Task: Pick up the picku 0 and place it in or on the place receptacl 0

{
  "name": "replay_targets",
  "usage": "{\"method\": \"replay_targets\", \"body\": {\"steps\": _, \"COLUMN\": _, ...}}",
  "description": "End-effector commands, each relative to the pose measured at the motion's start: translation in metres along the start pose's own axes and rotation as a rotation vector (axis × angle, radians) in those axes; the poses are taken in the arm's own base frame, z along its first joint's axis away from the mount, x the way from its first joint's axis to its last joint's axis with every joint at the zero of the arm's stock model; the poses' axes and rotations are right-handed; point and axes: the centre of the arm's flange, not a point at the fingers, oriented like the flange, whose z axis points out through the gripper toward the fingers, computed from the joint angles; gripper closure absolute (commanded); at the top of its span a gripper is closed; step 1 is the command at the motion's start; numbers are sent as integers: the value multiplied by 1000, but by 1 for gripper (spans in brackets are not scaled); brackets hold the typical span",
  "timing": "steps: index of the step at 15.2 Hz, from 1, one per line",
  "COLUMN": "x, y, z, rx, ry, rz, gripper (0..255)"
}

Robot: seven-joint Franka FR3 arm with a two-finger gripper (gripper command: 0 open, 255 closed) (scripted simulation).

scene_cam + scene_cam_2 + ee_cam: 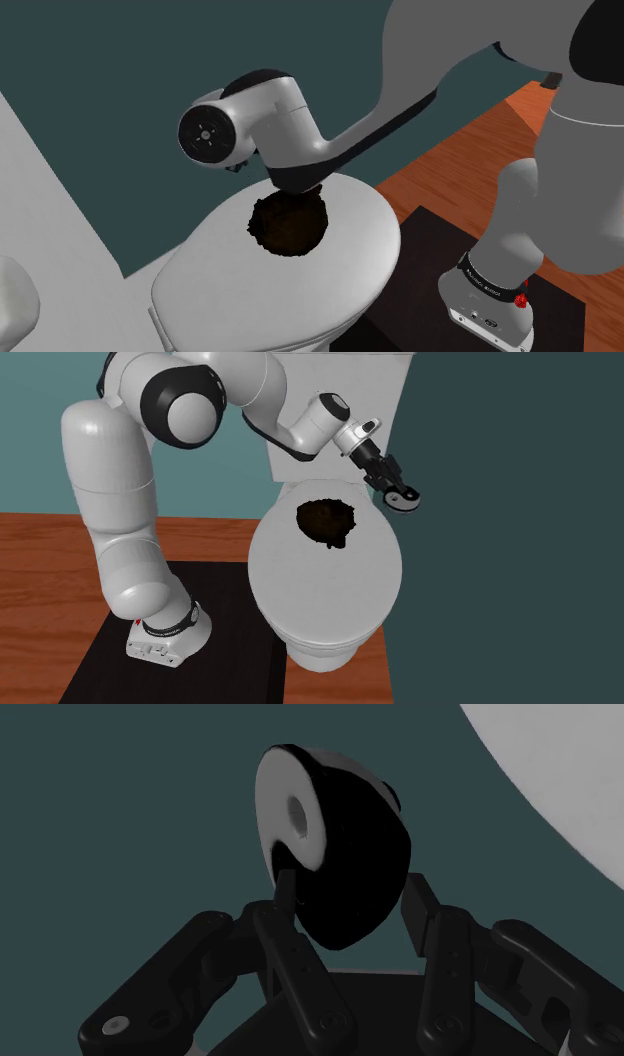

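Black fingers (285,939) of the pincer (351,887) are being pressed against both sides of a roll (350,834), which is being clasped between them. The roll's rounded body is being rendered dark, while its flat pale end face, pierced by a small central hole, is being turned sideways. In the second exterior view the roll is being held in the air just past the right rim of a smooth, white, oval toilet lid (330,592), beside the edge of a dark teal wall (520,502). A dark brown, rough-textured lump (328,522) is being carried by the closed lid on its rear half, near the white tank (395,392) and apart from the pincer. In the shoulder view its far edge is being overlapped by the white arm (110,482) crossing above it. Open room is being left on the lid's front half. A black stand (120,662) is being bordered by a reddish wood-grain floor (40,582).
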Motion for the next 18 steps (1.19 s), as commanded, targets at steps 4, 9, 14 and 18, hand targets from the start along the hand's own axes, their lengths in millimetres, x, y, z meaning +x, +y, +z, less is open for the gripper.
{"method": "replay_targets", "body": {"steps": 4, "x": 6, "y": 22, "z": -13, "rx": 0, "ry": 0, "rz": 0, "gripper": 255}}
{"method": "replay_targets", "body": {"steps": 9, "x": -13, "y": 18, "z": -50, "rx": 0, "ry": 0, "rz": 0, "gripper": 255}}
{"method": "replay_targets", "body": {"steps": 14, "x": -47, "y": 0, "z": -103, "rx": 0, "ry": 0, "rz": 0, "gripper": 255}}
{"method": "replay_targets", "body": {"steps": 18, "x": -74, "y": -14, "z": -146, "rx": 0, "ry": 0, "rz": 0, "gripper": 255}}
